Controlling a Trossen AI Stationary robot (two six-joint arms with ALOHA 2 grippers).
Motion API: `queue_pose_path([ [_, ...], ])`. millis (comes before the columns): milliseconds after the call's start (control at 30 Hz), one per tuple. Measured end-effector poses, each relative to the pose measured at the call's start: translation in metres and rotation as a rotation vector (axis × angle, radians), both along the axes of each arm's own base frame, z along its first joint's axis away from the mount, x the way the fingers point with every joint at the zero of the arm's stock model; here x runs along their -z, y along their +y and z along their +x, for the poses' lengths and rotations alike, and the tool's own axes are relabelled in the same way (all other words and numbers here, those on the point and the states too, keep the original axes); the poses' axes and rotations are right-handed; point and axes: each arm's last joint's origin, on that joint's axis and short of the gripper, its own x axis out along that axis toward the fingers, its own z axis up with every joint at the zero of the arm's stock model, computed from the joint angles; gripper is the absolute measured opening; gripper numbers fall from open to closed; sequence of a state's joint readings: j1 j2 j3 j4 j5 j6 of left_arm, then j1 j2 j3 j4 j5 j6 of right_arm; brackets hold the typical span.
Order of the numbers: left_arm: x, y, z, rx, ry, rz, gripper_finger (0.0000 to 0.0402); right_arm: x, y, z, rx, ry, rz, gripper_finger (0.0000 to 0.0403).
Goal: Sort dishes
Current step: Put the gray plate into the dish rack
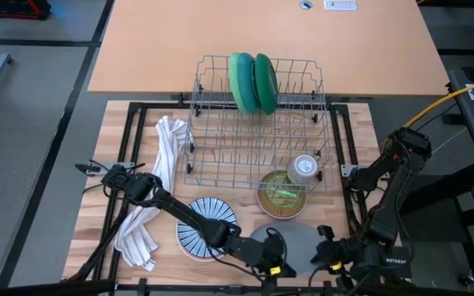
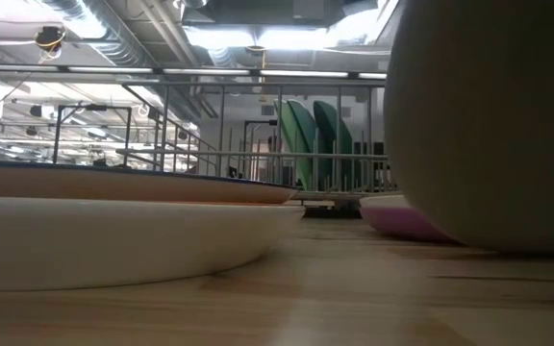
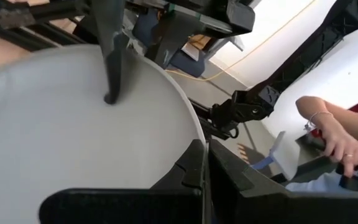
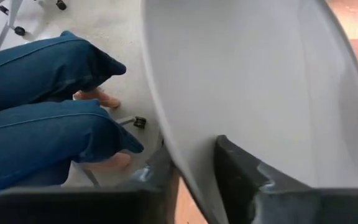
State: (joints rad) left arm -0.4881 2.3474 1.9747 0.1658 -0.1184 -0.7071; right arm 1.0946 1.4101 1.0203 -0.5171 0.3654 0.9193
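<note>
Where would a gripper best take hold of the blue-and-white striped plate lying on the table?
Probably by its far rim, one finger above and one below. The striped plate lies flat, the left arm crosses its near side, and the towel lies to its left. Both the left gripper and the right gripper are at the grey plate's near rim.

Wire rack [image 1: 257, 131], striped towel [image 1: 151, 193] — glass cup [image 1: 304, 168].

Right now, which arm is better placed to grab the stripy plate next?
Left, probably. The blue-and-white striped plate lies right under the left arm, close to the left claw. The right claw sits farther off, across the grey plate.
</note>
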Motion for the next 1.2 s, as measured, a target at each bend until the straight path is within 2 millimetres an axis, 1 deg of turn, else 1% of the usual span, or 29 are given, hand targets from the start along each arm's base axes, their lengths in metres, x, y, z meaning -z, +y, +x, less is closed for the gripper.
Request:
queue_pose_path([
  [100, 0.0, 0.0, 0.0, 0.007, -0.008, 0.038, 0.0003, 0.0, 0.0, 0.0, -0.026, -0.011, -0.019, 0.0049],
  [167, 0.001, 0.001, 0.0, 0.012, -0.007, 0.064, 0.0003, 0.0, 0.0, 0.0, -0.047, -0.021, -0.032, 0.0038],
  [333, 0.002, -0.001, -0.001, 0.04, -0.031, 0.14, 0.0004, -0.003, 0.004, 0.001, -0.077, -0.044, -0.003, 0.0039],
  [467, 0.002, -0.001, -0.001, 0.065, -0.065, 0.235, 0.0004, -0.004, 0.004, 0.002, -0.074, -0.049, 0.011, 0.0054],
  [600, 0.004, 0.0, -0.001, 0.071, -0.054, 0.265, 0.0005, -0.004, 0.004, 0.002, -0.074, -0.049, 0.014, 0.005],
  [700, 0.006, 0.002, -0.002, 0.072, -0.011, 0.265, 0.0024, -0.004, 0.005, 0.003, -0.071, -0.056, 0.023, 0.0047],
  [800, 0.008, 0.003, -0.002, 0.07, 0.003, 0.27, 0.0065, -0.005, 0.005, 0.004, -0.061, -0.069, 0.03, 0.0047],
  [900, 0.008, 0.003, -0.002, 0.08, -0.009, 0.321, 0.0105, -0.006, 0.006, 0.004, -0.052, -0.08, 0.047, 0.0046],
  [967, 0.009, 0.003, -0.002, 0.099, -0.033, 0.386, 0.0122, -0.008, 0.007, 0.005, -0.044, -0.09, 0.067, 0.0046],
  [1100, 0.013, 0.003, -0.003, 0.13, -0.041, 0.503, 0.0132, -0.009, 0.008, 0.006, -0.045, -0.096, 0.078, 0.0046],
  [1200, 0.014, 0.004, -0.003, 0.145, -0.038, 0.552, 0.0119, -0.01, 0.009, 0.006, -0.049, -0.098, 0.091, 0.0046],
])
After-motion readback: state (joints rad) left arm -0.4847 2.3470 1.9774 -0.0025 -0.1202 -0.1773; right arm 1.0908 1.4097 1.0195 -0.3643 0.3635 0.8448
